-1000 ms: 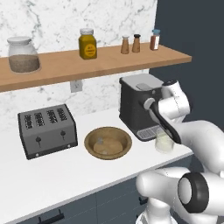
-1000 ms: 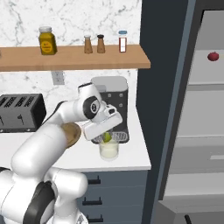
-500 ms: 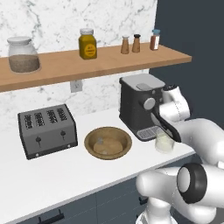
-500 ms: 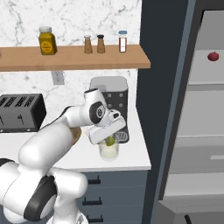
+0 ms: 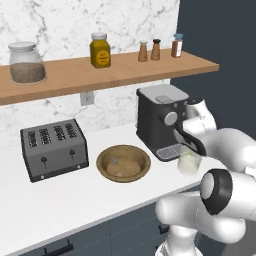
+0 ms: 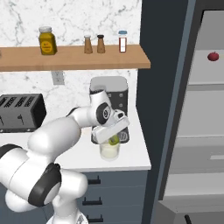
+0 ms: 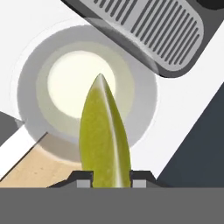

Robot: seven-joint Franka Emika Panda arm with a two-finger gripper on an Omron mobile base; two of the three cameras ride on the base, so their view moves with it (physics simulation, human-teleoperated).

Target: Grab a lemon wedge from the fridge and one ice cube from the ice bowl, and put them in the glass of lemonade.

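The end effector [image 6: 114, 138] hangs just above the glass of lemonade [image 6: 109, 151], and its two fingers are closed part way on the lemon wedge [image 7: 105, 135], which they pinch between them. In the hand view the wedge points forward over the pale liquid in the glass, so it is above the opening, not yet inside. In the right base view the yellow-green wedge [image 6: 114, 139] shows at the glass rim.

The glass [image 5: 189, 162] stands on the white surface [image 5: 75, 200], near its right end, just in front of the drip tray of the coffee machine [image 5: 160, 120]. To the left of the glass lies the ice bowl [image 5: 123, 163], wide and brown, and further left the toaster [image 5: 54, 148].

On the wooden shelf [image 5: 125, 72] above there are a lidded jar [image 5: 23, 61], a yellow jar [image 5: 100, 50] and three small shakers [image 5: 156, 49].

On the right the fridge [image 6: 197, 131] is open, with a small red fruit [image 6: 213, 56] on an upper shelf.
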